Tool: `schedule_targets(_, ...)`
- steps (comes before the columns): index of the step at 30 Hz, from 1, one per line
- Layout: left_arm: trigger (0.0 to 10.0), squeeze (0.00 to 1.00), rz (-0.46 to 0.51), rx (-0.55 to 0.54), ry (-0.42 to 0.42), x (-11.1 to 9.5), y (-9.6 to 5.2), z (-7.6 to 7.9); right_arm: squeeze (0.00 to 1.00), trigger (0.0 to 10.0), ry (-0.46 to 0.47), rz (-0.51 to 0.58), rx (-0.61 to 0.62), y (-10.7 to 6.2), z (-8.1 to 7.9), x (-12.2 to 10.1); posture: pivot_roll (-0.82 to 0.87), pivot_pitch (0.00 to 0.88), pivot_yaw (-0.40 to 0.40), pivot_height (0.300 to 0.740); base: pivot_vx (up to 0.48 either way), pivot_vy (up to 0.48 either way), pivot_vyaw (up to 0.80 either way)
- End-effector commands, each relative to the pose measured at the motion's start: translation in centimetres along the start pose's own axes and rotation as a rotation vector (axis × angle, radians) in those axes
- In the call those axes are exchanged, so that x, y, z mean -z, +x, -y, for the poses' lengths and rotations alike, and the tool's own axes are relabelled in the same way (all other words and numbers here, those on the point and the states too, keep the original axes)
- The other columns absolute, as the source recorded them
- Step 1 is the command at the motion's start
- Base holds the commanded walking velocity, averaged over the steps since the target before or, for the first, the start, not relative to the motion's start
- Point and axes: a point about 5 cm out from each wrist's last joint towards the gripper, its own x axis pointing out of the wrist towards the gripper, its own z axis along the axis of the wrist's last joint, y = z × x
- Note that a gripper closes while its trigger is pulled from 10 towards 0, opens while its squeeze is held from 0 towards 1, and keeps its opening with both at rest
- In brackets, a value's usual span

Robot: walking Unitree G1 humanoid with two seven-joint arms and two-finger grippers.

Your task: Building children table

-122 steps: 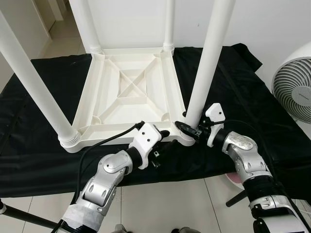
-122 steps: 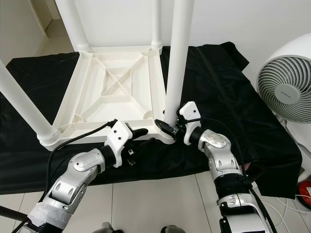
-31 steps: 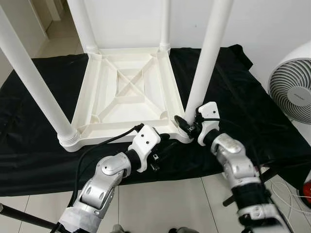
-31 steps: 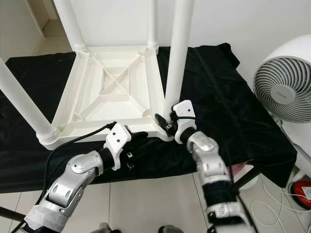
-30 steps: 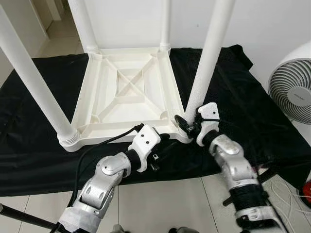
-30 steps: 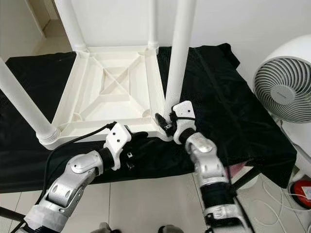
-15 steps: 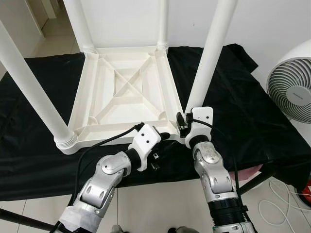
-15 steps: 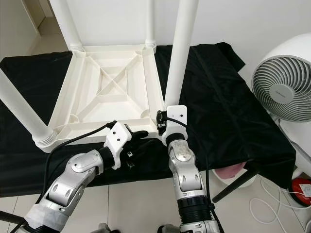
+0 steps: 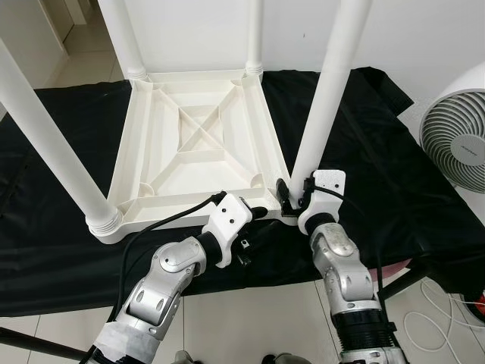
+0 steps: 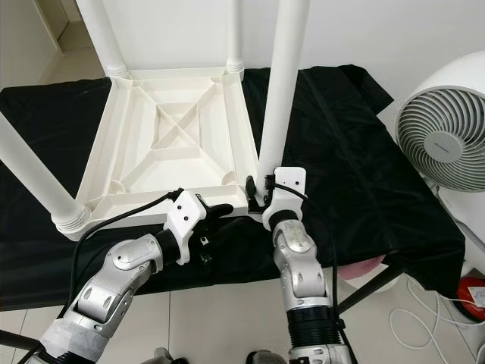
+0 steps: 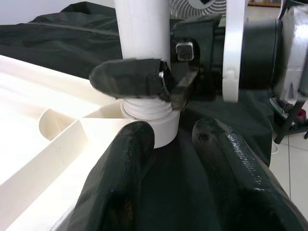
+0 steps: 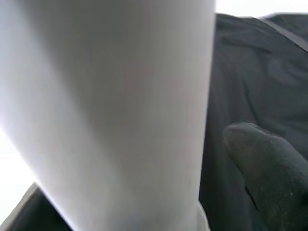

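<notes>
A white children's table (image 9: pixel 198 138) lies upside down on a black cloth (image 9: pixel 379 152), its legs pointing up. My right gripper (image 9: pixel 285 199) is open around the base of the near-right table leg (image 9: pixel 326 98), just above its socket. One of its black fingers (image 11: pixel 130 77) lies across the front of the leg. The leg (image 12: pixel 110 110) is very close in the right wrist view, with one finger (image 12: pixel 262 163) beside it. My left gripper (image 11: pixel 175 159) is held open above the cloth at the table's front edge, next to that corner socket (image 11: pixel 159 127), with nothing between its fingers.
The near-left leg (image 9: pixel 45 136) and two far legs (image 9: pixel 125 38) also stand upright. A white fan (image 9: pixel 458 144) is at the right. Beige floor tiles (image 9: pixel 250 318) lie below the cloth's front edge. A black stand leg (image 9: pixel 45 345) crosses the lower left.
My right arm has swung around the leg's base from the right side toward the front, the gripper staying at the base. The left arm has stayed put. The camera shifted slightly.
</notes>
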Motion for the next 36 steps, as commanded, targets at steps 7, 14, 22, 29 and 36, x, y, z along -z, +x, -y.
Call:
schedule_targets(7,10.0,0.00,-0.027,-0.002,0.016,0.4,-0.2,0.0,0.00,10.0,-0.164,0.003,-0.390,0.1,0.8,-0.6,-0.16,0.077,0.042,0.740,0.000,0.000,0.00)
schedule_targets(14,10.0,0.00,-0.024,-0.001,0.016,0.3,-0.1,-0.1,0.00,10.0,-0.236,-0.011,-0.527,0.7,1.4,-0.8,-0.16,0.082,0.052,0.740,0.000,0.000,0.00)
schedule_targets(22,10.0,0.00,-0.016,-0.007,0.018,0.1,0.0,-0.2,0.00,0.0,-0.293,-0.040,-0.659,1.8,2.3,-0.5,-0.15,0.079,0.053,0.740,0.000,0.000,0.00)
schedule_targets(29,10.0,0.00,-0.014,-0.013,0.024,-0.1,0.0,-0.5,0.00,0.0,-0.283,-0.066,-0.699,1.9,3.0,0.4,-0.14,0.069,0.059,0.740,0.000,0.000,0.00)
schedule_targets(36,10.0,0.00,-0.017,0.000,0.025,0.0,0.0,-0.3,0.00,10.0,-0.251,-0.049,-0.653,1.9,3.6,0.5,-0.15,0.068,0.064,0.740,0.000,0.000,0.00)
